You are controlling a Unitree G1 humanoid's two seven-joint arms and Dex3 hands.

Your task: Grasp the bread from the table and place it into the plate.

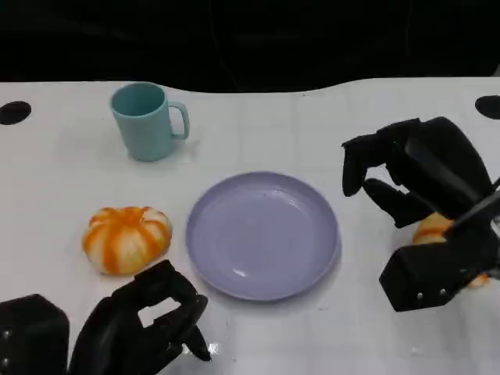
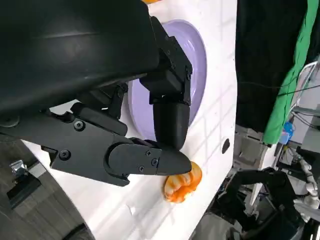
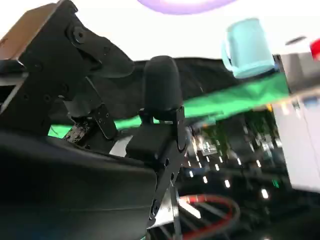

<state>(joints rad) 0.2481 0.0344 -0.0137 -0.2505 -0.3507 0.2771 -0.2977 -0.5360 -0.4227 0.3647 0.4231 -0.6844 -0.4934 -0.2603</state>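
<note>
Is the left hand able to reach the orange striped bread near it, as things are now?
Probably yes. The left hand is shut and holds nothing, and the bread lies on the table just ahead of it, with nothing between them. The plate stands apart beside it.

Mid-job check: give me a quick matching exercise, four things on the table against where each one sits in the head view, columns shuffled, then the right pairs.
Things:
1. teal ceramic mug with a handle
2. round lavender plate
3. orange-and-white striped pumpkin-shaped bread
4. right hand

Places:
A. middle of the table
B. far side, upper left
C. right of the plate, above a partly hidden orange item
D. left of the plate, near the left hand

Pairs: 1-B, 2-A, 3-D, 4-C
</note>
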